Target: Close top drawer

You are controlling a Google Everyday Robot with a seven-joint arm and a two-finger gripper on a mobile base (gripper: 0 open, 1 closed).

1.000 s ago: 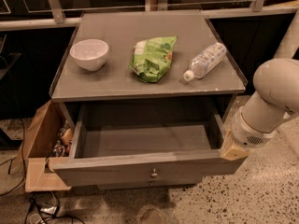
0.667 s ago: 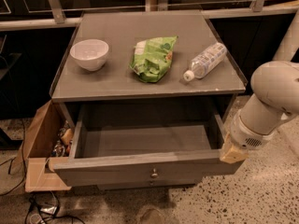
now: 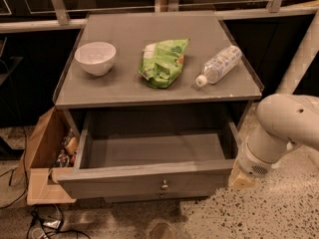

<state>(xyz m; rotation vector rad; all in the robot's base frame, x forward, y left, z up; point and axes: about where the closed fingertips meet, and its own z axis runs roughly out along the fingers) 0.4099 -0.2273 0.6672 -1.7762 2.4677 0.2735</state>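
Top drawer (image 3: pixel 144 179) stands pulled out, lower centre; one knob (image 3: pixel 164 185). Gripper (image 3: pixel 242 179) at its front right corner, touching or just beside; grip state: cannot tell. Open floor (image 3: pixel 249 214) in front. On the tabletop (image 3: pixel 124 86): one bowl (image 3: pixel 95 57), one green bag (image 3: pixel 163 61), one bottle (image 3: pixel 218 64). One cardboard box (image 3: pixel 42 148) at lower left.

One camera looks down from high up, in front of the small grey wooden cabinet (image 3: pixel 124 86), quite near. It faces the wide grey wooden top drawer (image 3: pixel 124 180). The gripper (image 3: pixel 242 179) is at the lower right, by the drawer's front corner.
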